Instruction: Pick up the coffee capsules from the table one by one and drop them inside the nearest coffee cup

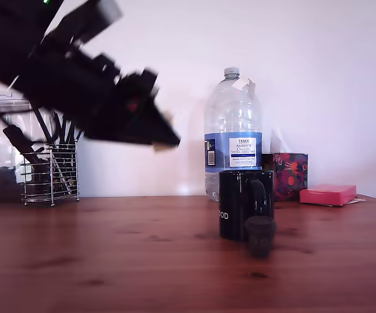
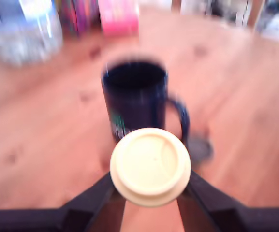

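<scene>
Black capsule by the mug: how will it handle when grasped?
Probably light: the black capsule is far shorter than the mug. Likely tippy, since it seems to stand narrow end down. Its tapered sides may slip when pinched.

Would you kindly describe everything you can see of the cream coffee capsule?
The cream capsule is a small round pod, seemingly smooth plastic, its wide flat rimmed face turned to the wrist camera. The hand clamps it from both sides between dark fingers. It hangs in the air above the table, short of the black mug, touching nothing else. Its body behind that face cannot be made out.
</scene>
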Motion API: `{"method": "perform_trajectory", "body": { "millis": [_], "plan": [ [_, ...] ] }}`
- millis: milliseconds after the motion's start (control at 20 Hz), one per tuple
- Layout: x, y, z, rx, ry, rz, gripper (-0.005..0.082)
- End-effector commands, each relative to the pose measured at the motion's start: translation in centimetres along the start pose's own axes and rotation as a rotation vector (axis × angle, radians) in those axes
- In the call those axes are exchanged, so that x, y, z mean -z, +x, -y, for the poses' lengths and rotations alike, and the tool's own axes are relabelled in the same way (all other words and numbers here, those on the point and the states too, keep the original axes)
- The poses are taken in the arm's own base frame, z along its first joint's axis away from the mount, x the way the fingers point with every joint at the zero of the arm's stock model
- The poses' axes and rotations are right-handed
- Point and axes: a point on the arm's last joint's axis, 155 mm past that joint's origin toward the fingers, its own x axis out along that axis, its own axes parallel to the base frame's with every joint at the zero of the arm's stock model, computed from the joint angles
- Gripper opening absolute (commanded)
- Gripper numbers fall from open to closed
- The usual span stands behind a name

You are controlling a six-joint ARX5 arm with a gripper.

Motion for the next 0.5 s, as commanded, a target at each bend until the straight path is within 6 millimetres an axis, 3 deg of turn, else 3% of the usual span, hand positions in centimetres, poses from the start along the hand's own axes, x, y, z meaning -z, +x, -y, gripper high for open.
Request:
{"method": "perform_trajectory", "body": {
  "millis": [0,200,450],
  "plan": [
    [-2.0,0.1,-0.3,-0.005,0.015,0.044,0.0193],
    [-7.1,0.2,-0.8,-0.019,0.054,0.143,0.0193],
    [-8.6,3.0,-1.7,-0.027,0.056,0.139,0.0193]
  ]
}}
